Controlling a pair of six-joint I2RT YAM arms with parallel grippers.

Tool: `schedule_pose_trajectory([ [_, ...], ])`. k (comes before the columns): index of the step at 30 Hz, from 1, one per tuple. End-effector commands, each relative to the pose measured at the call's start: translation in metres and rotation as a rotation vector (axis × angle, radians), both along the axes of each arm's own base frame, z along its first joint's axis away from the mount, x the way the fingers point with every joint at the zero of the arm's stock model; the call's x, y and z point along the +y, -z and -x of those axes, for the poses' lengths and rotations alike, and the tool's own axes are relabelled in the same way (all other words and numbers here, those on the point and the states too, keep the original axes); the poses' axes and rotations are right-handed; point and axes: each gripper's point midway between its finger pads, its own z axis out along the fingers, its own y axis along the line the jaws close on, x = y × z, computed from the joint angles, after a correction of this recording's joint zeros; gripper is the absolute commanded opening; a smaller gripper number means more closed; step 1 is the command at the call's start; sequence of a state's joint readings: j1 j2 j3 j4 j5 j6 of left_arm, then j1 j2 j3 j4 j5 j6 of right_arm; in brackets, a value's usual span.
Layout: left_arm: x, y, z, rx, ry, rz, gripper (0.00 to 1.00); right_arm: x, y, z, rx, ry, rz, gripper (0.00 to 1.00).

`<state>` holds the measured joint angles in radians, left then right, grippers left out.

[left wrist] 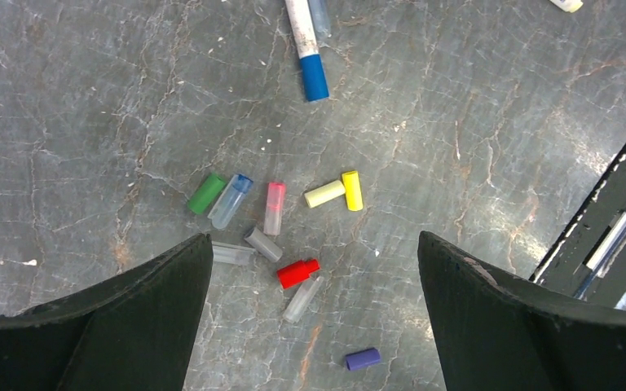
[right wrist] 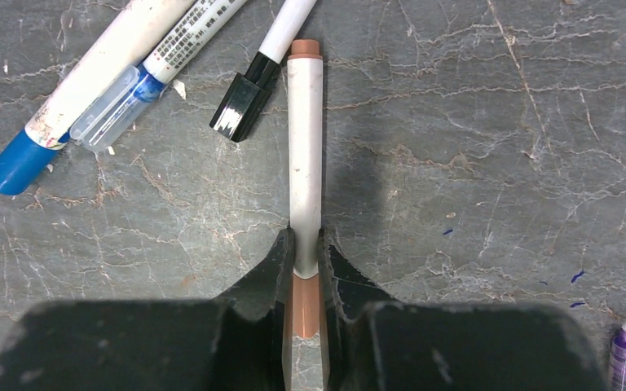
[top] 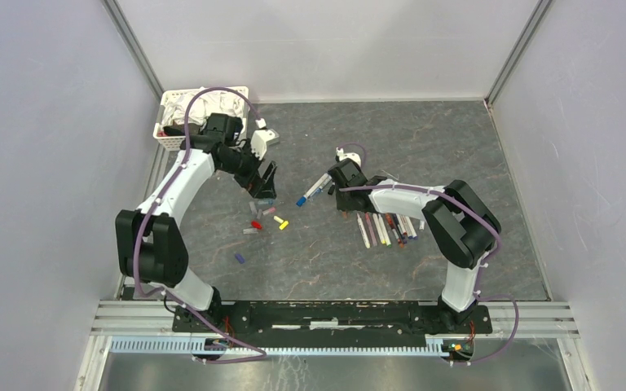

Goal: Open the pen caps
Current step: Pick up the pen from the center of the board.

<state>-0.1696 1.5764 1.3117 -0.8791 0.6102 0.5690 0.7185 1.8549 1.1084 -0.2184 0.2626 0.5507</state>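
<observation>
Top view: left gripper [top: 262, 186] left of centre above loose pen caps [top: 265, 218], right gripper [top: 344, 200] at centre beside a pen row [top: 387, 230]; left wrist: fingers spread wide, caps mid-frame; right wrist: fingers clamped on a brown-ended pen [right wrist: 305, 163] at centre.

10 loose pen caps [left wrist: 275, 208] lie flat, clustered at table's 9 o'clock: green, red, 2 yellow, purple apart. Brown-ended pen [right wrist: 306, 163] clamped in right gripper [right wrist: 306, 251]. Pen row [top: 387, 230] flat at 4 o'clock.

The pen caps [left wrist: 297, 273] look glossy plastic, the table [left wrist: 473, 147] matt
</observation>
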Motion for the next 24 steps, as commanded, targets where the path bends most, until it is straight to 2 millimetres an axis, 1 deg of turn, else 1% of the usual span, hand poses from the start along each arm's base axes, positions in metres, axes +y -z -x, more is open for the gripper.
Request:
schedule_pose_trajectory([
  [1, -0.002, -0.015, -0.02, -0.064, -0.035, 0.016, 1.0, -0.004, 0.005, 0.012, 0.05, -0.016, 0.019, 0.0],
  [4, -0.001, -0.015, -0.019, -0.062, -0.05, 0.013, 1.0, -0.005, 0.004, 0.012, 0.05, -0.011, 0.024, 0.0],
  [7, 0.002, -0.014, -0.016, -0.062, -0.058, 0.002, 1.0, -0.004, -0.008, 0.009, 0.024, 0.004, 0.003, 0.0],
  [9, 0.002, -0.016, -0.011, -0.061, -0.061, 0.005, 1.0, -0.001, -0.024, 0.006, -0.01, 0.009, -0.031, 0.0],
  [12, 0.001, -0.02, -0.005, -0.065, -0.058, 0.017, 1.0, 0.004, -0.054, 0.003, -0.078, 0.014, -0.097, 0.0],
  [18, -0.006, -0.025, 0.012, -0.028, -0.032, 0.066, 1.0, 0.019, -0.108, 0.005, -0.212, -0.016, -0.223, 0.0],
  [21, -0.015, -0.033, 0.023, -0.01, -0.003, 0.12, 1.0, 0.038, -0.138, 0.011, -0.285, -0.06, -0.314, 0.0],
  [22, -0.019, -0.035, 0.026, -0.009, 0.009, 0.139, 1.0, 0.046, -0.145, 0.016, -0.302, -0.077, -0.345, 0.0],
  [24, -0.028, -0.043, 0.033, -0.001, 0.036, 0.184, 1.0, 0.06, -0.165, 0.022, -0.358, -0.085, -0.434, 0.0],
])
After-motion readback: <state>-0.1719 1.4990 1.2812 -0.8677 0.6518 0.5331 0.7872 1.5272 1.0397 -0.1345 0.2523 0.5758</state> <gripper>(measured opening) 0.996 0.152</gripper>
